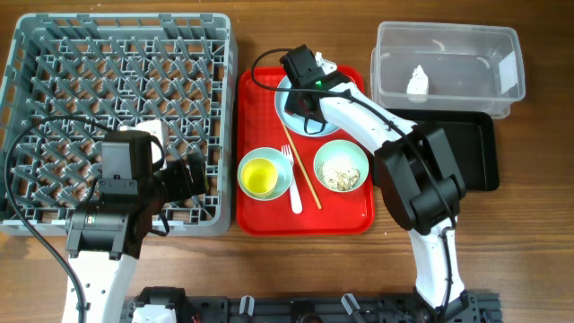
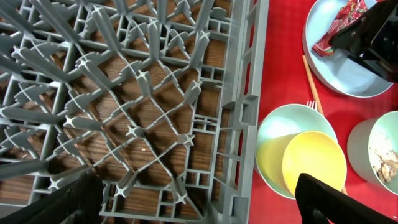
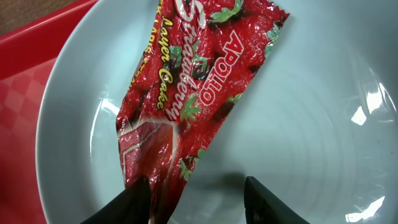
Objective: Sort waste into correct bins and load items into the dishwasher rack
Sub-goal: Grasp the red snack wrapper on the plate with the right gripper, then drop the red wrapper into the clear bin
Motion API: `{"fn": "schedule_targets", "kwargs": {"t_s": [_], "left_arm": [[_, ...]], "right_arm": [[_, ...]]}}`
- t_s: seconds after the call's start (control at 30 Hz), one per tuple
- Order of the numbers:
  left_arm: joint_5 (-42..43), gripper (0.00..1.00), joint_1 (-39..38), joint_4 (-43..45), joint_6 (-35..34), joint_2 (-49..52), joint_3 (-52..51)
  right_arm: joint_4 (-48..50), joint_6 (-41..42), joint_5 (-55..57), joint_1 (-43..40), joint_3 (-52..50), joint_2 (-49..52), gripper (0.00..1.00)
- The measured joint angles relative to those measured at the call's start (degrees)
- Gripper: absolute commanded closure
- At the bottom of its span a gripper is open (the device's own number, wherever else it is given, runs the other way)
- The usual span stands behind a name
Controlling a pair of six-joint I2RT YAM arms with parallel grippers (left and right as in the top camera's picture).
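The red shiny wrapper [image 3: 186,93] lies on the pale mint plate [image 3: 311,124] at the back of the red serving tray [image 1: 350,215]. My right gripper [image 3: 199,202] is open just above the plate, its left finger at the wrapper's lower end. My left gripper [image 2: 199,205] is open and empty over the near right corner of the grey dishwasher rack [image 1: 117,99]. A yellow cup [image 1: 259,176] sits in a mint bowl [image 1: 280,186]. A white fork [image 1: 293,186] and chopsticks [image 1: 304,175] lie beside it. A second bowl [image 1: 341,166] holds rice scraps. A white scrap [image 1: 417,82] lies in the clear tub [image 1: 448,40].
The flat black tray [image 1: 471,144] lies in front of the clear tub at the right. The right arm [image 1: 368,117] reaches across the serving tray's back right. The rack's right wall [image 2: 239,124] stands close to the serving tray's left edge.
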Motion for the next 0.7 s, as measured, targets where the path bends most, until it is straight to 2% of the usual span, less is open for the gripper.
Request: {"fn": "schedule_targets", "kwargs": {"t_s": [0.03, 0.07, 0.17, 0.23, 0.5, 0.63, 0.7], "left_arm": [[0.0, 0.0, 0.0, 0.0, 0.0, 0.0, 0.0], [0.0, 0.0, 0.0, 0.0, 0.0, 0.0, 0.0], [0.0, 0.0, 0.0, 0.0, 0.0, 0.0, 0.0], [0.0, 0.0, 0.0, 0.0, 0.0, 0.0, 0.0], [0.0, 0.0, 0.0, 0.0, 0.0, 0.0, 0.0], [0.0, 0.0, 0.0, 0.0, 0.0, 0.0, 0.0], [0.0, 0.0, 0.0, 0.0, 0.0, 0.0, 0.0]], "right_arm": [[-0.1, 0.0, -0.1, 0.0, 0.0, 0.0, 0.66], [-0.1, 0.0, -0.3, 0.0, 0.0, 0.0, 0.74], [0.0, 0.3, -1.3, 0.3, 0.0, 0.0, 0.83], [0.2, 0.4, -2.3, 0.4, 0.0, 0.2, 0.96], [-1.2, -0.5, -4.4, 0.3, 0.0, 0.0, 0.96], [-7.1, -1.7, -1.2, -0.5, -0.4, -4.7, 0.96], [-9.0, -2.2, 0.9, -2.8, -0.4, -11.3, 0.96]]}}
